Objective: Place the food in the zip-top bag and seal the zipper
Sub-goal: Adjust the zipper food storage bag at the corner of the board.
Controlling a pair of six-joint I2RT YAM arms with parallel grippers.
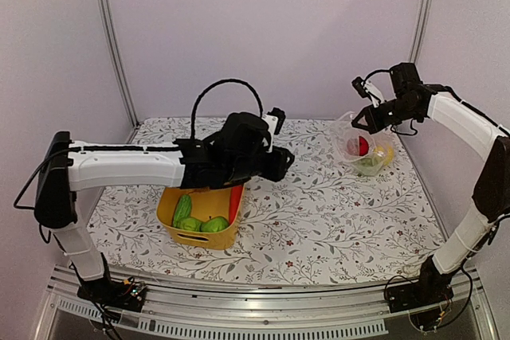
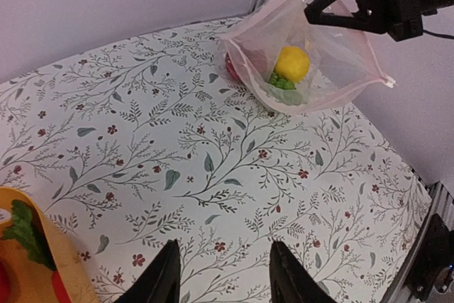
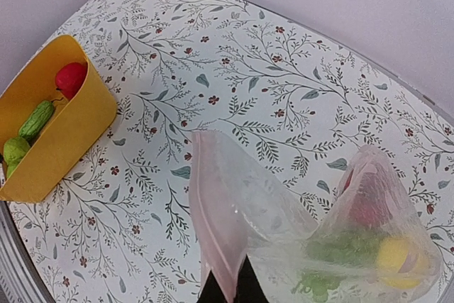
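Observation:
The clear zip-top bag sits at the far right of the table, holding a red apple, green grapes and a yellow lemon. My right gripper is shut on the bag's mouth edge and holds it up; in the right wrist view the gripper pinches the pinkish zipper strip. My left gripper is open and empty above the bare cloth mid-table, and in the top view it is beside the yellow basket. More food lies in that basket: green cucumbers, a lime, a carrot and a red fruit.
The yellow basket stands at the front centre-left, partly under my left arm. A floral cloth covers the table. White walls and metal posts close the back and sides. A black cable loops above my left wrist.

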